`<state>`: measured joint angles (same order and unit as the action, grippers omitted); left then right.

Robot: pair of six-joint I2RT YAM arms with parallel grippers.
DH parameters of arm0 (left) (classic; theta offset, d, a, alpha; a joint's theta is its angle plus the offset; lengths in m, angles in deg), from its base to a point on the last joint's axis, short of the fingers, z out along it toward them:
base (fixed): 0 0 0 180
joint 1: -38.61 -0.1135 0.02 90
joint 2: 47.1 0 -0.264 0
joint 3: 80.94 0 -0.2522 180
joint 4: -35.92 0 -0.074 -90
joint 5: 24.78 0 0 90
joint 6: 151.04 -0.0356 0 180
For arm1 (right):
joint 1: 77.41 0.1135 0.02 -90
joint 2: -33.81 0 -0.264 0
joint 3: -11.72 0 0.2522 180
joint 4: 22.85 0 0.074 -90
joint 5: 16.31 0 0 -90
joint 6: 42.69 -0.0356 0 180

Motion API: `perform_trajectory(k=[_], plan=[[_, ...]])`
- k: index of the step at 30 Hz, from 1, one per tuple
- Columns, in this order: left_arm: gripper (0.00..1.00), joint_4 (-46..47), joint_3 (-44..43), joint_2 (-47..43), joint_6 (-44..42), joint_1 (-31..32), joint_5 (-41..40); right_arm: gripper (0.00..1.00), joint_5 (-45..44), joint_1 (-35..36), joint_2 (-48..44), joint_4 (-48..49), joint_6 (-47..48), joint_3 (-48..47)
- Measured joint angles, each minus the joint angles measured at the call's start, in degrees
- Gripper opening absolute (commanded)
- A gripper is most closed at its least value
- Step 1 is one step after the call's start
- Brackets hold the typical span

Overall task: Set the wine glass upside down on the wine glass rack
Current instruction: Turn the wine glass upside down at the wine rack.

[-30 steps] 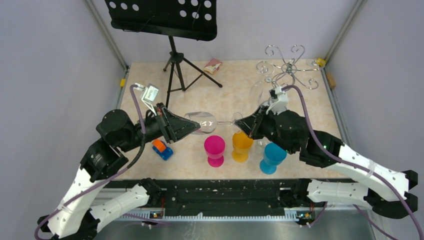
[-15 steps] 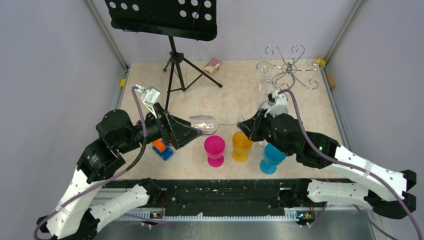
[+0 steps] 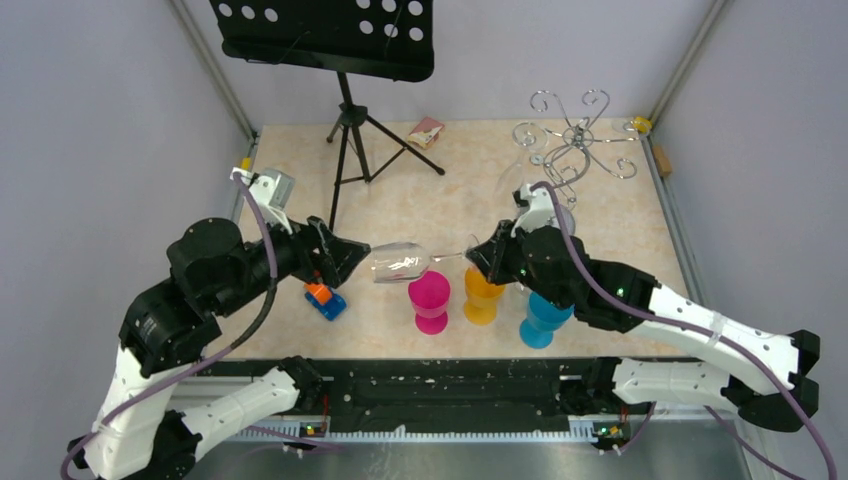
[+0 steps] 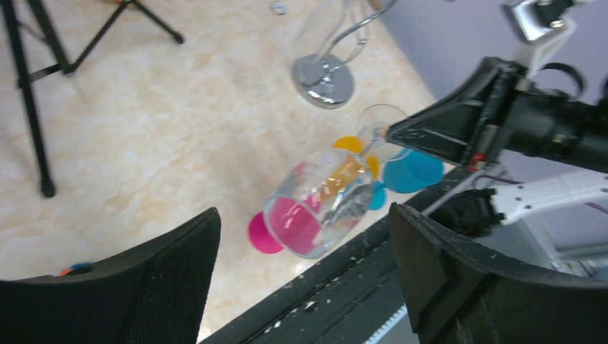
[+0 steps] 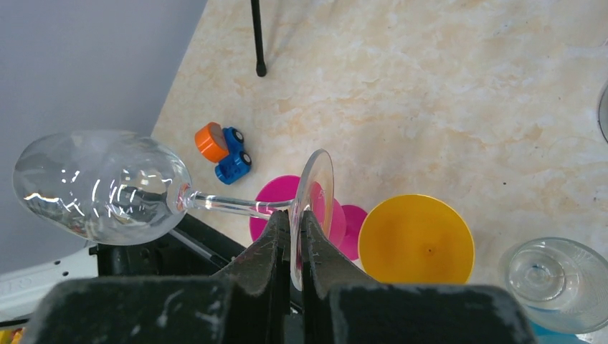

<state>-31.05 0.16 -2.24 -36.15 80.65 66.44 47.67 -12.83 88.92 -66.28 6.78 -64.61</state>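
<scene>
One-sided hold on wine glass (image 3: 398,262): pinched at foot rim by right gripper (image 5: 295,218), fingers shut tight on it. Lying sideways in air above pink cup (image 3: 431,295) and yellow cup (image 3: 483,290), bowl toward left gripper (image 3: 352,256), spread wide, clear of glass. Well apart from wine glass rack (image 3: 572,140) at far right of table.

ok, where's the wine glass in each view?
Top external: wine glass centre, lying sideways.
Left wrist: wine glass centre, slightly low.
Right wrist: wine glass left, foot pinched in right claw.
Shared landmark: pink cup, next to it in all three.
</scene>
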Motion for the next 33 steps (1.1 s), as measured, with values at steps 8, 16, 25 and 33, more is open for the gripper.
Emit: perform_trajectory(k=[8,16,25,33], plan=[[0.94,-7.6,-0.1,1.0,-2.1,0.0,-10.0,0.0,2.2,0.0,0.9,3.7,1.8,1.5],[0.99,-14.4,0.1,6.7,-1.7,0.0,-15.9,0.0,2.7,0.0,3.8,7.0,4.5,1.5],[0.99,-18.3,2.4,8.1,-0.3,0.0,-19.4,0.0,2.3,-0.2,13.9,-2.2,12.4,-10.9],[0.99,-19.1,1.0,6.2,0.0,0.0,-18.7,0.0,-5.1,-0.2,18.8,-7.2,22.5,-25.6]])
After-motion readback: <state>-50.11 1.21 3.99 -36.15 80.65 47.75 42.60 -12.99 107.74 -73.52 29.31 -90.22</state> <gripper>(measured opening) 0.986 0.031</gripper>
